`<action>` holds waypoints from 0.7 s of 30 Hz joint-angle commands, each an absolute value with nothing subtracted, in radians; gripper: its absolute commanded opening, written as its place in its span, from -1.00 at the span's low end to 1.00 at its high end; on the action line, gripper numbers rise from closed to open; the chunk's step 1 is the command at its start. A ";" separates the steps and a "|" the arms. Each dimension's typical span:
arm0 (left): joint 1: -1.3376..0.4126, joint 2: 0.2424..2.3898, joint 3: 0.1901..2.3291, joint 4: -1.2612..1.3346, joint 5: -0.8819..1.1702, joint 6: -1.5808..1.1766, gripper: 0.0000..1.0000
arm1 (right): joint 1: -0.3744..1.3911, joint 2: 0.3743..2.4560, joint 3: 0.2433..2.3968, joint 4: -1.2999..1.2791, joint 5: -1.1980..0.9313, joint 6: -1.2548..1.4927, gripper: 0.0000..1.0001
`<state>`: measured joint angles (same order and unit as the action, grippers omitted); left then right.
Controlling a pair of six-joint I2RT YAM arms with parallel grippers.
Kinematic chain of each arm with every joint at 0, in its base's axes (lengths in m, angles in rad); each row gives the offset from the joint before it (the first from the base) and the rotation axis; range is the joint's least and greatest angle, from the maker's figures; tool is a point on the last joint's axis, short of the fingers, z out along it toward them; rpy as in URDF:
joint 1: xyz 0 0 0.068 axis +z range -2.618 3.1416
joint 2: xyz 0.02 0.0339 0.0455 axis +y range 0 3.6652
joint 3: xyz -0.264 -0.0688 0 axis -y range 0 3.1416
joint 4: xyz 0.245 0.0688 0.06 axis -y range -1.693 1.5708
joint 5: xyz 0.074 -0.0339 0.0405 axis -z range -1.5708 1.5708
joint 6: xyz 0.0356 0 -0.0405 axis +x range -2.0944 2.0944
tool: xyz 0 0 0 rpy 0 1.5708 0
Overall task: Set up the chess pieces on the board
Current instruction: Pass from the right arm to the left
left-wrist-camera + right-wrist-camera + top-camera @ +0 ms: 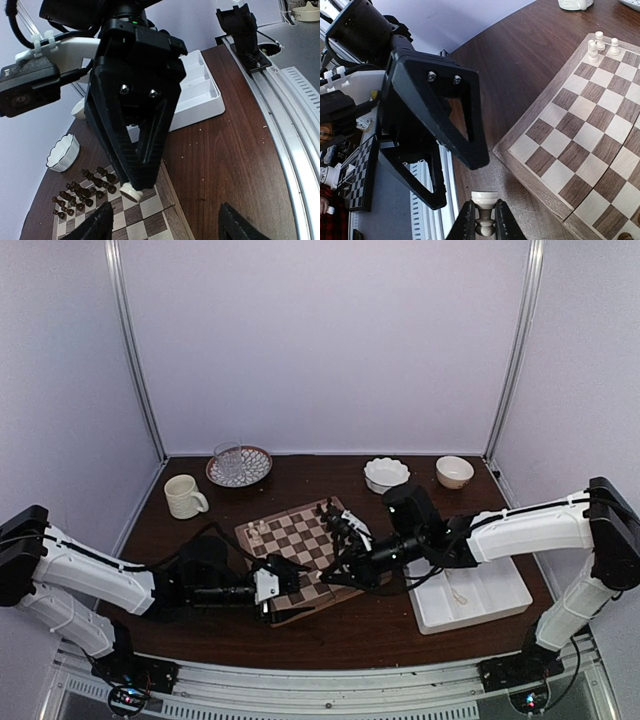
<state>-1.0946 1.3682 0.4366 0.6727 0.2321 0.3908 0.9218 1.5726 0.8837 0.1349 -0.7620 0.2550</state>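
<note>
The right gripper (484, 222) clamps one cream chess piece (484, 200) at the board (590, 125) rim. The left gripper (167, 225) gapes wide; empty.

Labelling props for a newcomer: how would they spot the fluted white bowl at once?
Find the square wooden chessboard at the centre. Beyond it, to the right, two small bowls sit side by side. Yours is the left one, the scalloped-rim white bowl; the cream bowl beside it is smooth-rimmed.

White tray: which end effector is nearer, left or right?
Right. The right end effector is at the near right corner of the board, left of the tray; the left end effector is farther left.
</note>
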 commanded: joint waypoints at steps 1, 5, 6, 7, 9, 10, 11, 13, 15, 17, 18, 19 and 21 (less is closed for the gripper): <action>-1.105 1.383 0.470 0.686 0.242 0.442 0.40 | 0.953 1.570 0.881 0.192 -0.809 0.240 -0.73; -1.109 1.383 0.467 0.698 0.221 0.440 0.39 | 0.959 1.575 0.881 0.208 -0.834 0.245 -0.73; -1.109 1.385 0.466 0.700 0.219 0.440 0.39 | 0.960 1.573 0.881 0.210 -0.838 0.246 -0.73; -1.109 1.385 0.466 0.702 0.220 0.439 0.39 | 0.961 1.572 0.881 0.210 -0.839 0.244 -0.73; -1.109 1.390 0.468 0.707 0.222 0.432 0.38 | 0.964 1.572 0.882 0.209 -0.839 0.243 -0.72; -1.109 1.392 0.468 0.710 0.223 0.429 0.38 | 0.965 1.574 0.883 0.207 -0.839 0.241 -0.73; -1.109 1.391 0.468 0.712 0.228 0.428 0.35 | 0.965 1.576 0.884 0.207 -0.838 0.241 -0.73; -1.109 1.391 0.473 0.703 0.239 0.428 0.24 | 0.965 1.578 0.886 0.205 -0.834 0.241 -0.72; -1.111 1.390 0.477 0.696 0.240 0.428 0.15 | 0.966 1.578 0.887 0.203 -0.830 0.241 -0.72; -1.112 1.385 0.476 0.696 0.237 0.428 0.10 | 0.966 1.580 0.887 0.202 -0.829 0.241 -0.73; -1.112 1.383 0.474 0.698 0.236 0.428 0.09 | 0.966 1.581 0.888 0.202 -0.830 0.241 -0.73; -1.112 1.380 0.472 0.701 0.235 0.427 0.09 | 0.966 1.583 0.888 0.201 -0.830 0.241 -0.73; -1.111 1.376 0.469 0.705 0.235 0.427 0.12 | 0.966 1.589 0.890 0.200 -0.831 0.240 -0.73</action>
<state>-1.1072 1.3861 0.4500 0.6724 0.2268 0.4217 0.9592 1.5738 0.8833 0.1768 -0.8162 0.2531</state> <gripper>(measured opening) 0.548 0.140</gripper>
